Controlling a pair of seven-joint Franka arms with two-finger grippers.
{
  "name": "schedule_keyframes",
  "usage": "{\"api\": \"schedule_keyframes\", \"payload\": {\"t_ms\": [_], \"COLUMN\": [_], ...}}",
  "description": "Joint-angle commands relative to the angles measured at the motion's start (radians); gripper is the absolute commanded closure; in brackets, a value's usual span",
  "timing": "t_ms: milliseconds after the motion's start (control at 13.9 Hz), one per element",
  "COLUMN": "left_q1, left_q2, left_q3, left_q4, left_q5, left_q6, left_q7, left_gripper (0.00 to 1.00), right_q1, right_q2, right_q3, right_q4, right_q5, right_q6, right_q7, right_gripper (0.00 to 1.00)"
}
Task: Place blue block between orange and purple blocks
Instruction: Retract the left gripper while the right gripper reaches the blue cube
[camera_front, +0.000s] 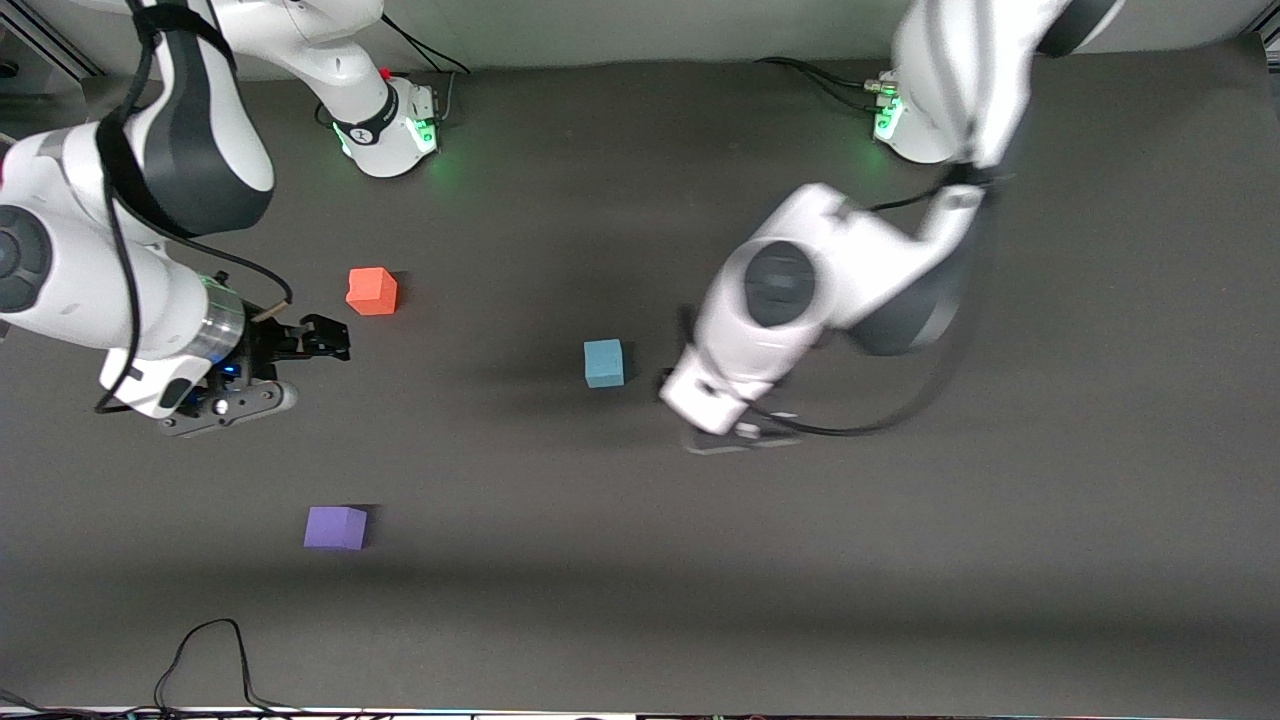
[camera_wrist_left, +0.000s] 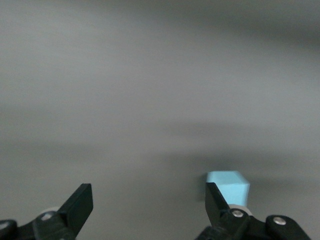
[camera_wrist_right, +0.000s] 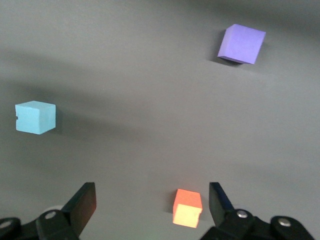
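Front view: dark tabletop (camera_front: 640, 620), two white arms, three small cubes.

Left arm reaches in from its base toward mid-table. Left tool (camera_front: 735, 430) hangs over the tabletop just beside the blue block (camera_front: 604, 363), on the side toward the left arm's end. Arm looks blurred with motion. Left wrist view: jaws spread wide, nothing between them; blue block (camera_wrist_left: 229, 186) sits on the tabletop, partly hidden by one finger, outside the gap.

Right arm moves at its end of the tabletop. Right tool (camera_front: 300, 345) hangs over the stretch between the other two cubes, close to the orange block (camera_front: 372, 291). Right wrist view: jaws wide apart, empty.

Blocks: orange block farthest from the front camera, purple block (camera_front: 336, 527) nearest, both toward the right arm's end. Blue block lies near mid-table, well apart from both, off toward the left arm's end from the line that joins them.

Progress, as I judge it: placement not done. Blue block rests free on the tabletop, gripped by neither tool. Gap between orange and purple is unfilled. Left to do: a grasp on the blue block, a carry toward the right arm's end, a set-down in that gap. Which arm takes it, I cannot tell.
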Motion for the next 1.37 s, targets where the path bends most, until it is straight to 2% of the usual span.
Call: {"api": "schedule_keyframes", "payload": {"t_ms": [0, 288, 432, 864, 1008, 1153, 1297], "left_q1": [0.19, 0.377, 0.445, 0.555, 0.587, 0.577, 0.438], "left_q2": [-0.253, -0.385, -0.424, -0.531, -0.549, -0.563, -0.574], "left_q3": [-0.022, -0.011, -0.011, -0.01, -0.011, 0.014, 0.135], "left_q4": [-0.287, -0.324, -0.333, -0.404, -0.407, -0.402, -0.393], "left_q5": [-0.057, -0.04, -0.04, -0.017, -0.017, -0.019, -0.019], "left_q6": [-0.042, -0.197, -0.236, -0.23, -0.23, -0.233, -0.242], "left_q7": [0.197, 0.388, 0.498, 0.647, 0.692, 0.704, 0.703], "left_gripper": [0.0, 0.0, 0.0, 0.0, 0.0, 0.0, 0.0], "right_q1": [0.109, 0.251, 0.33, 0.439, 0.443, 0.446, 0.472], "right_q2": [0.025, 0.088, 0.114, 0.251, 0.29, 0.329, 0.361], "right_q3": [-0.01, -0.008, -0.01, -0.01, -0.008, -0.008, -0.008], "right_q4": [0.009, 0.018, 0.018, 0.038, 0.037, 0.037, 0.034], "right_q5": [0.011, 0.014, 0.065, 0.073, 0.077, 0.078, 0.077], "right_q6": [0.031, 0.077, 0.109, 0.232, 0.287, 0.343, 0.376], "right_q7": [0.199, 0.404, 0.514, 0.669, 0.69, 0.729, 0.746], "right_gripper": [0.0, 0.0, 0.0, 0.0, 0.0, 0.0, 0.0]}}
